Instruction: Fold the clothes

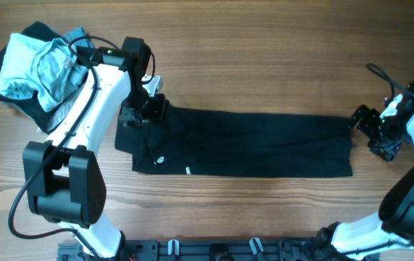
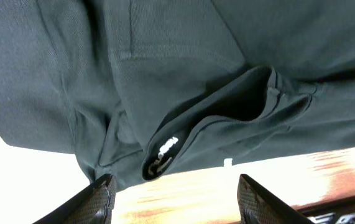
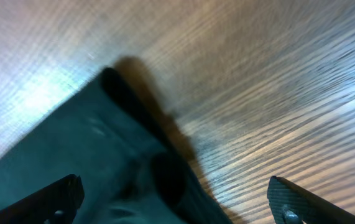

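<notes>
The black T-shirt (image 1: pixel 250 143) lies folded into a long band across the middle of the table, with small white tags near its left end. My left gripper (image 1: pixel 143 109) hovers at the shirt's left end, open and empty; the left wrist view shows the collar and a white tag (image 2: pixel 168 146) just beyond the spread fingers (image 2: pixel 177 199). My right gripper (image 1: pixel 366 123) sits just off the shirt's right end, open and empty; its wrist view shows the shirt's corner (image 3: pixel 102 162) between the wide fingers (image 3: pixel 174 202).
A pile of other clothes, light blue and grey over dark fabric (image 1: pixel 36 69), lies at the table's back left. A black cable (image 1: pixel 381 76) runs near the right arm. Bare wood surrounds the shirt.
</notes>
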`<state>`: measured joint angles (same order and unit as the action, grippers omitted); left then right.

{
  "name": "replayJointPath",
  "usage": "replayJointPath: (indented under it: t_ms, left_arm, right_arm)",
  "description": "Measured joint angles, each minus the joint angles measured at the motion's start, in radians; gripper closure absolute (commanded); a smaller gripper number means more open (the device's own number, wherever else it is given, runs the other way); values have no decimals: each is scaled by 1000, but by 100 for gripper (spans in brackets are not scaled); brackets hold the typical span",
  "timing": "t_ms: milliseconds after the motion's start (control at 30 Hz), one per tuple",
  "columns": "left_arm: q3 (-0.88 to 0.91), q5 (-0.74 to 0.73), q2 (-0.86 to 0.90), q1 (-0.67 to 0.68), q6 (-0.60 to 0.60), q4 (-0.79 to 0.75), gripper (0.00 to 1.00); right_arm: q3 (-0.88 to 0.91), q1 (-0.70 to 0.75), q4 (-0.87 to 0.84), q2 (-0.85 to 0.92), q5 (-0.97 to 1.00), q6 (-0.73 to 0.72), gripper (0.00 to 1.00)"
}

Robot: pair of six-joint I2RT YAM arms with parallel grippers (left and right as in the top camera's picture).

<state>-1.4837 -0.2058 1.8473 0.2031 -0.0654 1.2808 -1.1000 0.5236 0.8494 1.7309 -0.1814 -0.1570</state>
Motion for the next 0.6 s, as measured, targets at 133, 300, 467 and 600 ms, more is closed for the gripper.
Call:
replayJointPath:
  t_ms: [133, 300, 467, 600]
  left_arm:
    - [0, 3, 0, 0, 0, -28, 34]
    - [0, 7, 0, 0, 0, -32, 34]
    - [0, 8, 0, 0, 0, -42, 34]
    - [0, 8, 0, 0, 0, -42, 34]
  right_arm:
    - [0, 10, 61, 120, -103, 65, 1]
    - [-23, 14, 98, 169, -272, 164, 65]
    - [-12, -2, 104, 222, -325, 172, 96]
    - [-65, 34, 144, 209, -258, 125, 96]
